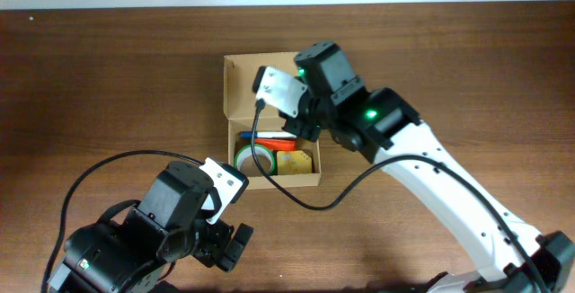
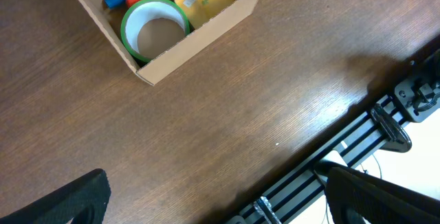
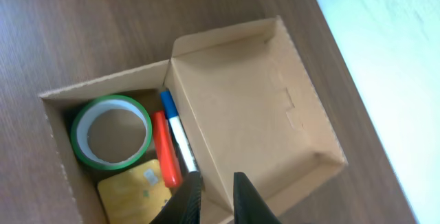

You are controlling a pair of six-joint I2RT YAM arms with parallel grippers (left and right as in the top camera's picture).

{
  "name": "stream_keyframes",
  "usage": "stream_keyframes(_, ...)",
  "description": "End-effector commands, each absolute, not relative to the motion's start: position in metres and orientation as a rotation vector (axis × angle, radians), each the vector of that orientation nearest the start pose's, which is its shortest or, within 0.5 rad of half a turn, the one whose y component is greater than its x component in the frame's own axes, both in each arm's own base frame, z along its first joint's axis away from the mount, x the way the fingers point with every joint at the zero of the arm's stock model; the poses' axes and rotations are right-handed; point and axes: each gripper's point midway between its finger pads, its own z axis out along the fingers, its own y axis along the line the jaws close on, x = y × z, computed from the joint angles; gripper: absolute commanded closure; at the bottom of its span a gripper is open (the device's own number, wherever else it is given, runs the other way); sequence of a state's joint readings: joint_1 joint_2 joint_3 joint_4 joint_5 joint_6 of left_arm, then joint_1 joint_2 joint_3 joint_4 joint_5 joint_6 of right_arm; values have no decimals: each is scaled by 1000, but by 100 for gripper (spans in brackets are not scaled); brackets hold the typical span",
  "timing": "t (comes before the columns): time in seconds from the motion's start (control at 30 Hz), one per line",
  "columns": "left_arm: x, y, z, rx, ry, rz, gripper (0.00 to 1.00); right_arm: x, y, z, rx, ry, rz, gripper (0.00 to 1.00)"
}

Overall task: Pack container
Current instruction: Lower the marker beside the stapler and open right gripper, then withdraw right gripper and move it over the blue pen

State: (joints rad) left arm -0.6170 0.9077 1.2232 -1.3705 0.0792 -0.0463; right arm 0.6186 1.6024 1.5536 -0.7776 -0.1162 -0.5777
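Your right gripper (image 3: pixel 213 198), barely parted, is over the open container, gripping nothing; tape roll (image 3: pixel 77 133) and pens (image 3: pixel 177 131) lie beneath; left gripper (image 2: pixel 216 183) gapes empty.

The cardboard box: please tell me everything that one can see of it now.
The container is a plain tan cardboard box, rectangular, resting flat on the wooden table. Its hinged lid is open, its inside showing, with small folded side walls. The tray holds a green tape roll, a red marker, a blue-capped pen and a yellow item. The right pincer is over the box; contact is unclear.
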Motion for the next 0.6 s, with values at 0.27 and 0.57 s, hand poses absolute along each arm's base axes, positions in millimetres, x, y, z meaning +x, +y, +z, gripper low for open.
stream_keyframes(0.27,149,-125,247,770,2529,-352,1,404,159,245,-715,2314,172,83)
stream_keyframes(0.57,149,-125,247,770,2529,-352,1,429,99,217,-339,2470,240,76)
